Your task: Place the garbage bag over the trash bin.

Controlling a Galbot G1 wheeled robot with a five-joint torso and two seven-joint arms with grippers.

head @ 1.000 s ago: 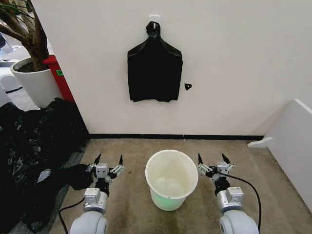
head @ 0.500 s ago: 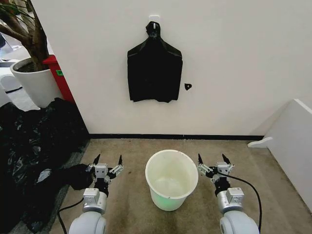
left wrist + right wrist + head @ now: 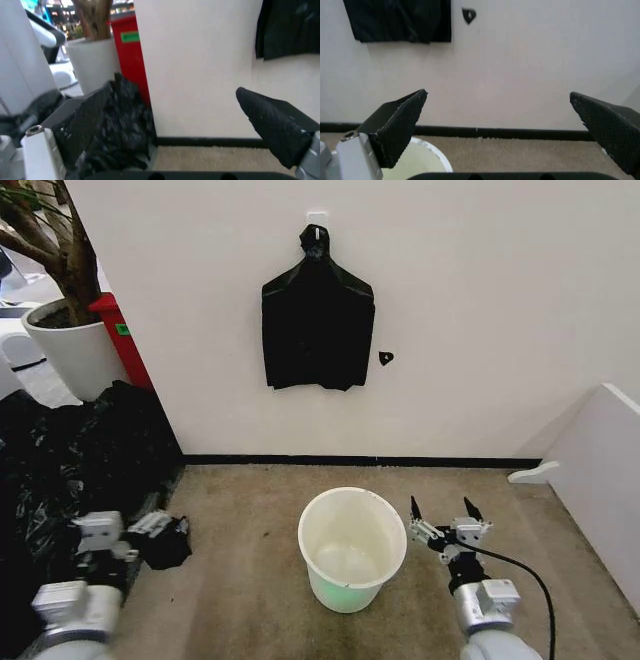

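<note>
The task is at its opening step, fetching the bag: nothing is held yet and the bin stands bare.

At the far left of the head view, the left gripper [image 3: 125, 526] is raised well above the floor at the edge of the heap of black sheeting [image 3: 60, 465]. Its arm reaches out toward nine o'clock from the bin. The left wrist view shows its fingers [image 3: 85, 123] spread wide with nothing between them.

Just beside it, on its three o'clock side, a small crumpled black lump lies on the carpet. I take this for part of the black sheeting [image 3: 168, 542], though whether the gripper touches it cannot be told.

The trash bin [image 3: 352, 548] stands upright in the middle, well apart from the bag, which hangs on the wall at its twelve o'clock.

At the bin's three o'clock, the right gripper [image 3: 446, 514] waits near the rim without touching it. It points toward the wall at twelve o'clock, jaws parted and empty.

The next move likely calls for the grippers to rise and reach for the bag on the wall. They must pinch firmly, since thin, slippery plastic may slide free.
</note>
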